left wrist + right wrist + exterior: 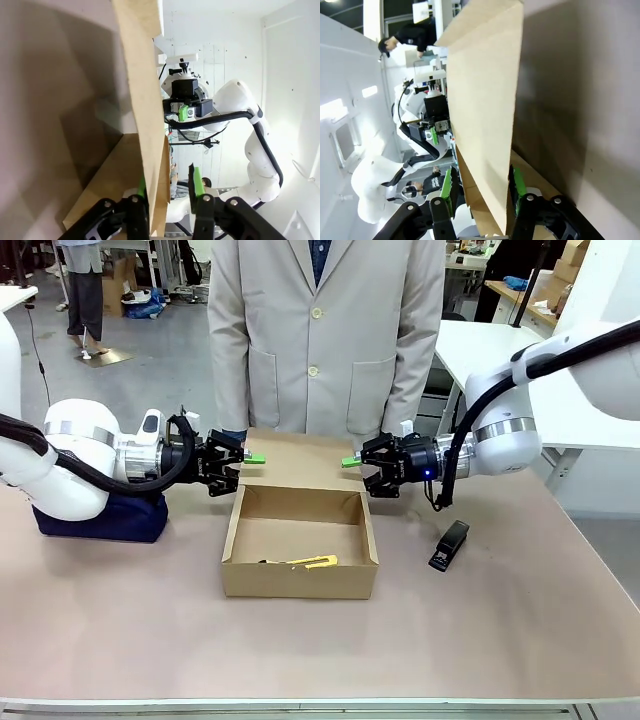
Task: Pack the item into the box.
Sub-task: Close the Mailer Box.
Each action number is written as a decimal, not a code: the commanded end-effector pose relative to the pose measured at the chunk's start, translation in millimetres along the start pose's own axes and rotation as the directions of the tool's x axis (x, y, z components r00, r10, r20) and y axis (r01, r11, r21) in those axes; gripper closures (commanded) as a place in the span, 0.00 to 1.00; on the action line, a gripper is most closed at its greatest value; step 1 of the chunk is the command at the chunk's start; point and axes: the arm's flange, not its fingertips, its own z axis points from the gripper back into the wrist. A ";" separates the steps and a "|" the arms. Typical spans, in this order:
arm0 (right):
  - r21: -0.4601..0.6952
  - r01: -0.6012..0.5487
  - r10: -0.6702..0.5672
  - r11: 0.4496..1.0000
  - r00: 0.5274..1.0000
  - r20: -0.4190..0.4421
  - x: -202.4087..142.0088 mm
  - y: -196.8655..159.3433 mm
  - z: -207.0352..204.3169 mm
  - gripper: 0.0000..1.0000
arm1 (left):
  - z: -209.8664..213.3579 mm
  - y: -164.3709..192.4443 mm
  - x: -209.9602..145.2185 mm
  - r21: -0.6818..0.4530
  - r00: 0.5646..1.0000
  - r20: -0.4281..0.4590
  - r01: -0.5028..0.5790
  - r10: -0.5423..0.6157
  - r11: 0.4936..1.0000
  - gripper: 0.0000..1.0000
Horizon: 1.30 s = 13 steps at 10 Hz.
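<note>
At table centre sits the box, open top, brown cardboard; its flap lid is folded back on the far side toward the person in a pale coat standing at the far edge. Yellow utility knife lies flat on the box floor, near the front wall, roughly mid-width, nothing touching it. Left gripper reaches in sideways at the flap lid's left edge, still open around the cardboard, not yet clamped; from its wrist camera the flap edge runs up between the green pads, tight to one pad, contact at the other hard to judge. Right gripper mirrors it at the flap lid's right edge; jaws part-way in, cardboard between them, a clear gap still between it and one pad. Black stapler rests on the table just right of the box, apart from it; navy pouch lies under the left arm, well left of the box.
</note>
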 end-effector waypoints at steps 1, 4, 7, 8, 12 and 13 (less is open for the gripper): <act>0.028 -0.087 0.086 0.996 0.995 0.047 -2.0 8.2 -1.3 0.45 | 4.1 -6.8 -5.1 -0.002 0.998 -0.014 0.065 -0.065 0.998 0.60; 0.059 -0.263 0.253 0.963 0.958 0.138 -11.8 22.4 5.0 0.45 | 7.2 -21.5 -2.5 0.002 0.992 0.013 0.124 -0.124 0.992 0.60; 0.056 -0.351 0.339 0.935 0.928 0.153 -19.2 30.3 7.0 0.45 | 6.2 -36.8 -9.2 0.014 0.980 0.037 0.196 -0.196 0.981 0.60; 0.053 -0.384 0.373 0.922 0.916 0.150 -21.3 31.1 6.4 0.45 | 3.4 -42.3 -13.3 0.022 0.969 0.063 0.238 -0.238 0.971 0.60; 0.077 -0.486 0.462 0.870 0.861 0.211 -28.4 35.6 10.5 0.45 | -3.5 -51.3 -21.6 0.103 0.915 0.133 0.368 -0.380 0.924 0.60; 0.085 -0.517 0.485 0.852 0.840 0.242 -29.5 36.6 11.6 0.45 | -7.0 -48.8 -21.0 0.119 0.900 0.148 0.394 -0.409 0.911 0.60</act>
